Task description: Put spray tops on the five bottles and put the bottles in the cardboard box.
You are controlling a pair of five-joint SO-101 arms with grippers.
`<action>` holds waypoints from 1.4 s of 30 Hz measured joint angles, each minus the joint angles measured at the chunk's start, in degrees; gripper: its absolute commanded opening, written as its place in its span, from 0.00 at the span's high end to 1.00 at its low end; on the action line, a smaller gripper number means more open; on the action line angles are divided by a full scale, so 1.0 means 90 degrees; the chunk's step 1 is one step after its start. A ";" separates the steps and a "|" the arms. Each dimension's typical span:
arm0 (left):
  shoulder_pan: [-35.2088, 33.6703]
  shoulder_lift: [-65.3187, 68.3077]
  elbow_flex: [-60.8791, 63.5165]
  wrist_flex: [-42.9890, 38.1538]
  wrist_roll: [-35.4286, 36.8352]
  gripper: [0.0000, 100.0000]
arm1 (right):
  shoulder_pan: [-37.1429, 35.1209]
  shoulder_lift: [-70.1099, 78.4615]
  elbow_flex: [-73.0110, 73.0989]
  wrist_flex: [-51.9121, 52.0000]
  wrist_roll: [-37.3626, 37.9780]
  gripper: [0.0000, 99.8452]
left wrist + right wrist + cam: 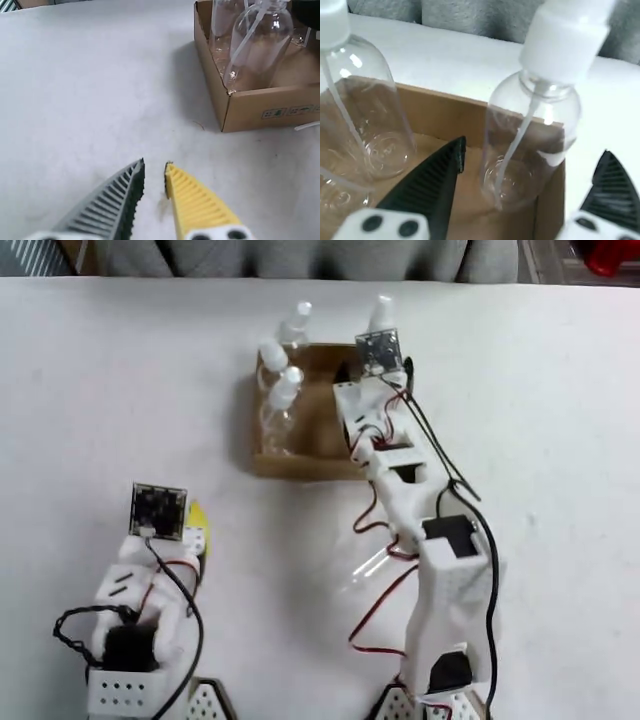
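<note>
Overhead camera downward; wrist cameras share cardboard box [260,107].

A matt white tabletop [120,370] spreads from near to far under even light, with soft shadows. Grey folded upholstery fabric [300,255] runs along its far edge. A glossy red object [612,255] sits far right, and a brown wooden piece [70,252] far left.

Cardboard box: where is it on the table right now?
In the high view the cardboard box sits at the table's far middle, bottles standing inside, with the right gripper at its right end.
</note>
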 measured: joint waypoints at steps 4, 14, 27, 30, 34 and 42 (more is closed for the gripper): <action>0.0000 0.0000 0.0000 0.0000 0.0000 0.98 | 0.0010 -0.0586 0.0410 0.0000 0.0000 0.66; 0.0000 0.0000 0.0000 0.0000 0.0000 0.98 | 0.0029 -0.2794 0.2354 0.0000 0.0020 0.66; 0.0000 0.0000 0.0000 0.0000 0.0000 0.98 | 0.0840 -0.6408 0.4044 0.3204 0.0020 0.70; 0.0000 0.0000 0.0000 0.0000 0.0000 0.98 | 0.1104 -0.7033 0.4054 0.4923 0.0020 0.80; 0.0000 0.0000 0.0000 0.0000 0.0000 0.98 | 0.1358 -0.7551 0.4054 0.6691 0.0020 0.95; 0.0000 0.0000 0.0000 0.0000 0.0000 0.98 | 0.2139 -0.7697 0.4112 0.7648 0.0225 0.99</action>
